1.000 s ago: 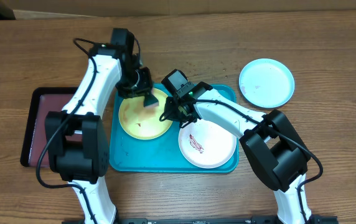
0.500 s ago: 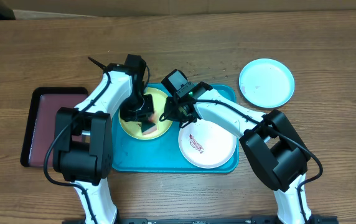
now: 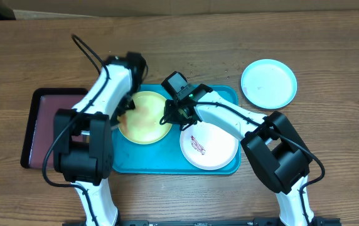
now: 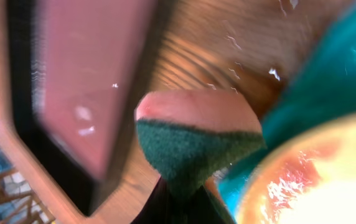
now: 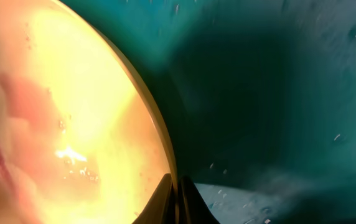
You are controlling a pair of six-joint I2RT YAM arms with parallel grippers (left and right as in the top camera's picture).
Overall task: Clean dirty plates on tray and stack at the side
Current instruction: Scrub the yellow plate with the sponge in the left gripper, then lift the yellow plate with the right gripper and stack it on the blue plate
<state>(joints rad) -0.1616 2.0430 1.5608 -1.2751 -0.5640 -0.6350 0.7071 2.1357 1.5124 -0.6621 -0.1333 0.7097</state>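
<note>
My right gripper [image 5: 177, 190] is clenched on the rim of the lime green plate [image 5: 60, 112]. Its two dark fingers meet at the bottom centre of the right wrist view. My left gripper [image 4: 181, 193] is clamped on a sponge [image 4: 196, 134], pink above and green below, at the centre of the blurred left wrist view, beside the plate's edge. From overhead, the green plate sits in the left half of the turquoise tray [image 3: 142, 162], mid-frame. The white plate [image 3: 220, 154], with a red smear, lies in the tray's right half. The light blue plate [image 3: 268, 83] rests on the table [image 3: 330, 37] at upper right, apart from the tray. A maroon tray [image 3: 41, 125] lies at the left.
</note>
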